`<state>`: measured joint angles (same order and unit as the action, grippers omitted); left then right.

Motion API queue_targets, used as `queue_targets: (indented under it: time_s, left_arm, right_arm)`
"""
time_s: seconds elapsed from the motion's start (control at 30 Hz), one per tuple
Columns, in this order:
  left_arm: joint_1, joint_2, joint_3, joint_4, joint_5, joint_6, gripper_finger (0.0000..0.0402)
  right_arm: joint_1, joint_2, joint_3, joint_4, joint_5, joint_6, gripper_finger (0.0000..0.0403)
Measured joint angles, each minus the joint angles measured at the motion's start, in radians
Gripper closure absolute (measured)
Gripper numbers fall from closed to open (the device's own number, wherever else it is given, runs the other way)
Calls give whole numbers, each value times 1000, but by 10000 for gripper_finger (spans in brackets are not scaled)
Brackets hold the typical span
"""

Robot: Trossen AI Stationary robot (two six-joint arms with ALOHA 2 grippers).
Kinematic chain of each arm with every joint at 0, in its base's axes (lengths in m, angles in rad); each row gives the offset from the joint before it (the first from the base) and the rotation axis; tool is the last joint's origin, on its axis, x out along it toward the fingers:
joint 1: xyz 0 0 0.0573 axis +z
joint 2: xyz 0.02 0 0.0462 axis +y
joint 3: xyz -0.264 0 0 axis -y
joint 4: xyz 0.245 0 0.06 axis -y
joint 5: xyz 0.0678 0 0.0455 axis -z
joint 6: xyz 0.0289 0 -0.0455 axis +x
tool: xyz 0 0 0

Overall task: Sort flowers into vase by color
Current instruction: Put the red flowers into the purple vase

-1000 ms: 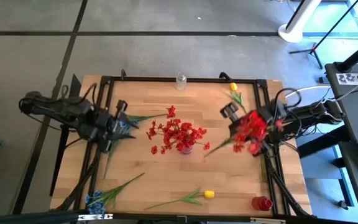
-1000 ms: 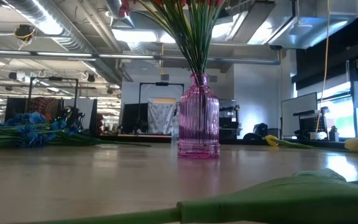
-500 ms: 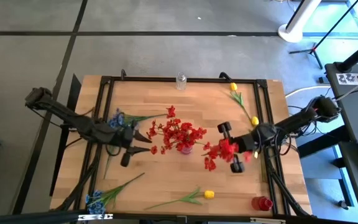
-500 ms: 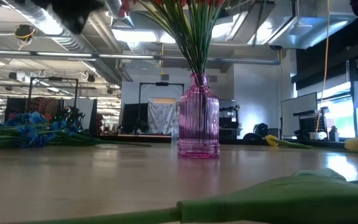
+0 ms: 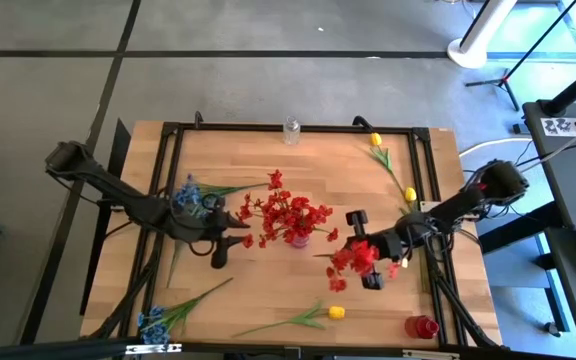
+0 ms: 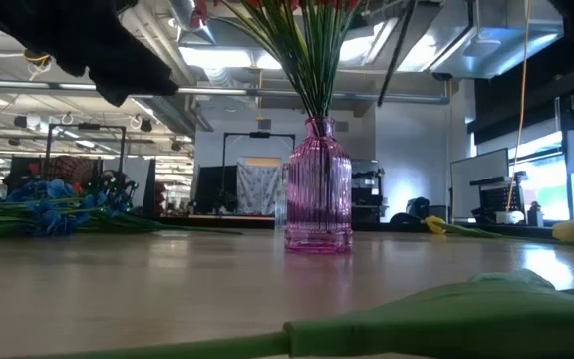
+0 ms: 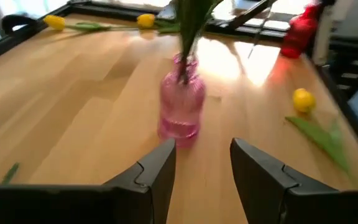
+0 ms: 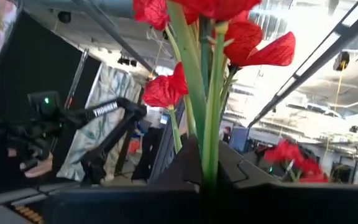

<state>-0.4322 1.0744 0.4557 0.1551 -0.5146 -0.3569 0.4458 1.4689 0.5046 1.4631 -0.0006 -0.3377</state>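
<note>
A pink ribbed glass vase (image 5: 296, 240) (image 6: 318, 189) (image 7: 181, 112) stands mid-table with several red sprays (image 5: 286, 212) in it. My right gripper (image 5: 365, 250) hovers just right of the vase, shut on another red spray (image 5: 351, 260) (image 8: 166, 90). My left gripper (image 5: 230, 235) (image 7: 201, 168) is open on the vase's left side, its fingers pointing at the vase without touching it. Yellow tulips (image 5: 375, 139) (image 5: 409, 194) (image 5: 336, 312) and blue clusters (image 5: 186, 193) (image 5: 151, 322) lie flat on the table. My right gripper pinches the red spray by its green stems (image 8: 207, 146), just below the blossoms, between its two fingers. The blossoms stand out past the fingers. The spray is lifted clear of the table, and its thin lower stem (image 7: 257, 34) hangs free.
A small clear bottle (image 5: 291, 128) stands at the far edge and a red bottle (image 5: 420, 327) (image 7: 300, 31) at the near right corner. A leafy tulip stem (image 5: 288, 322) lies near the front edge. A black frame (image 5: 168, 135) borders the wooden table.
My right gripper has carried the red spray from the table's right side toward the vase and the near edge, turning so that the stem's free end now points left. My left gripper has moved right, toward the vase, staying open.
</note>
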Motion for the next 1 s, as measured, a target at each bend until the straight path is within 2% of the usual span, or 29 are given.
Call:
queue_targets:
  time_s: [0.23,0.5,0.7,1.0]
  left_arm:
    - [39,104,0,141,-22,52,253]
    - [95,221,2,331,-22,140,253]
    - [119,261,2,421,-19,211,253]
    - [120,274,2,486,-15,256,253]
  right_arm:
    - [-1,108,95,2,61,-118,400]
    - [-1,121,154,3,241,-216,399]
    - [-7,120,168,2,324,-239,399]
    - [-83,131,169,-23,281,-186,399]
